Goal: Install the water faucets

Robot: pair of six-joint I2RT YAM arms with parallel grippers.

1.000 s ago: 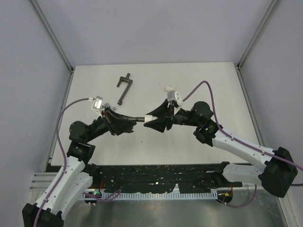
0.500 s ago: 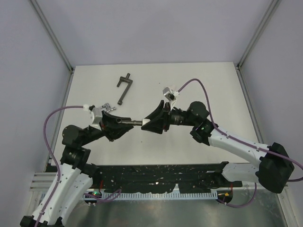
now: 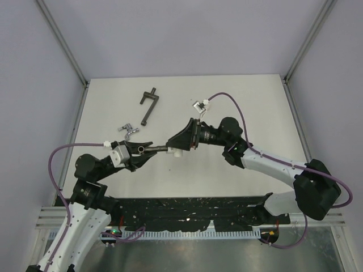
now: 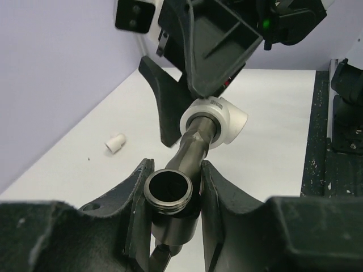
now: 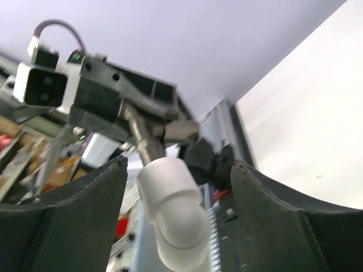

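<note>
My left gripper [image 3: 144, 148] [image 4: 174, 170] is shut on the dull dark faucet [image 3: 160, 149] [image 4: 191, 148], held level above the table. The faucet's far end sits in a white elbow fitting [image 3: 177, 151] [image 4: 224, 118] [image 5: 176, 209]. My right gripper [image 3: 178, 145] [image 5: 178, 164] is open, with one finger on each side of the elbow and a clear gap on both sides. In the right wrist view the dark faucet [image 5: 142, 139] runs from the elbow back into the left gripper. The shiny silver faucet [image 3: 127, 131] lies on the table behind the left gripper.
A long dark T-handled bar [image 3: 149, 105] lies at the back left of the white table [image 3: 244, 96]. A small white fitting [image 4: 115, 143] lies loose on the table. Grey walls and metal posts close in the sides. A black rail [image 3: 187, 212] runs along the near edge.
The right gripper has opened off the white elbow. Both grippers and the joined faucet and elbow have shifted left and nearer. The silver faucet has come into view behind the left arm.
</note>
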